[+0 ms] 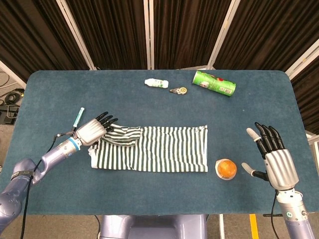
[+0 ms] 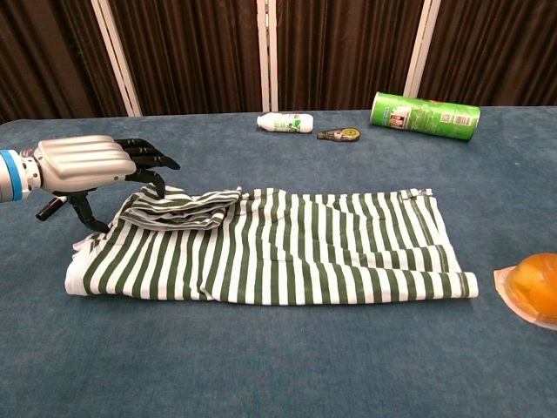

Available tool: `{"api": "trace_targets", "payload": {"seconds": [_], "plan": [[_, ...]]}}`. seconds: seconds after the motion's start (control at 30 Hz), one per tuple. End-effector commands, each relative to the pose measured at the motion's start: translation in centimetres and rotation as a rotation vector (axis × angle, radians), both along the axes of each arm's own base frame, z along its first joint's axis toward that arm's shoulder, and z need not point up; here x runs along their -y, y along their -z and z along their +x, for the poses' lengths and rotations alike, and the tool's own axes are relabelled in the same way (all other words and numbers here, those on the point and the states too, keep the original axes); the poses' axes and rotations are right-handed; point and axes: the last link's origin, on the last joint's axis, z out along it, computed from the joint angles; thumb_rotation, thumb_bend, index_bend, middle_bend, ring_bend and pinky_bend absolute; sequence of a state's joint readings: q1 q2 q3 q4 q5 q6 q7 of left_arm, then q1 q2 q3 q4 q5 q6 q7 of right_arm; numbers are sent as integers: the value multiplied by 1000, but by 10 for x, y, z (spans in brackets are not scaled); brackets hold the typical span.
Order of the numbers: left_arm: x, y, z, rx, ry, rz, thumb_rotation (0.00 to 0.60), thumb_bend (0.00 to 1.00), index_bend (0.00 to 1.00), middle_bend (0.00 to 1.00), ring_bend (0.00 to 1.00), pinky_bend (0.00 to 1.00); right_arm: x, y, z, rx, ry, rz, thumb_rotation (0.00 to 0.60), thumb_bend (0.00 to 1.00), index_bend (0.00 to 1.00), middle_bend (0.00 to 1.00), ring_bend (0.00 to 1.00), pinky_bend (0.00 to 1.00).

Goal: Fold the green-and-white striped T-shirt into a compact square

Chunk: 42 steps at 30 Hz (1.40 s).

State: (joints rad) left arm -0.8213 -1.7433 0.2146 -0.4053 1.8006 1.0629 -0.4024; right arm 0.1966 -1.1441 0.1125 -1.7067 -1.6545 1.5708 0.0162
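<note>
The left hand (image 2: 83, 165) is reaching in low from the table's left side, palm down, its dark fingers (image 2: 148, 157) extended over the bunched sleeve at the left end of the striped T-shirt (image 1: 154, 148) — the thumb is pointing down at the cloth's edge, but whether it is pinching anything I cannot tell. The shirt is lying as a long folded band across the middle of the blue table (image 1: 149, 194). The right hand (image 1: 271, 158) is hovering upright and empty, fingers spread, beside an orange (image 1: 226, 168) — well apart from the shirt.
</note>
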Motion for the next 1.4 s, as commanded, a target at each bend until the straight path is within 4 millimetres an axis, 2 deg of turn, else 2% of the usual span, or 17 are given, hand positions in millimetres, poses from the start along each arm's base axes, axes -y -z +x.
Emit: {"api": "trace_targets", "payload": {"seconds": [0.03, 0.5, 0.87, 1.03, 1.4], "plan": [[1, 1, -2, -4, -1, -2, 600, 0, 264, 0, 0, 0, 0, 0, 0, -1, 0, 0, 600, 33, 158, 19, 0, 0], [2, -5, -13, -22, -10, 8, 600, 0, 243, 0, 0, 0, -1, 0, 1, -1, 2, -4, 600, 33, 158, 21, 0, 0], [4, 2, -12, -23, -9, -3, 600, 0, 236, 0, 0, 0, -3, 0, 3, 0, -5, -8, 600, 33, 160, 24, 0, 0], [5, 6, -13, -12, -27, -5, 600, 4, 264, 0, 0, 0, -3, 0, 4, 1, -9, -10, 600, 33, 163, 26, 0, 0], [5, 10, -7, 14, -24, 2, 600, 212, 342, 0, 0, 0, -4, -1, 4, 0, -13, -12, 600, 33, 164, 29, 0, 0]]}}
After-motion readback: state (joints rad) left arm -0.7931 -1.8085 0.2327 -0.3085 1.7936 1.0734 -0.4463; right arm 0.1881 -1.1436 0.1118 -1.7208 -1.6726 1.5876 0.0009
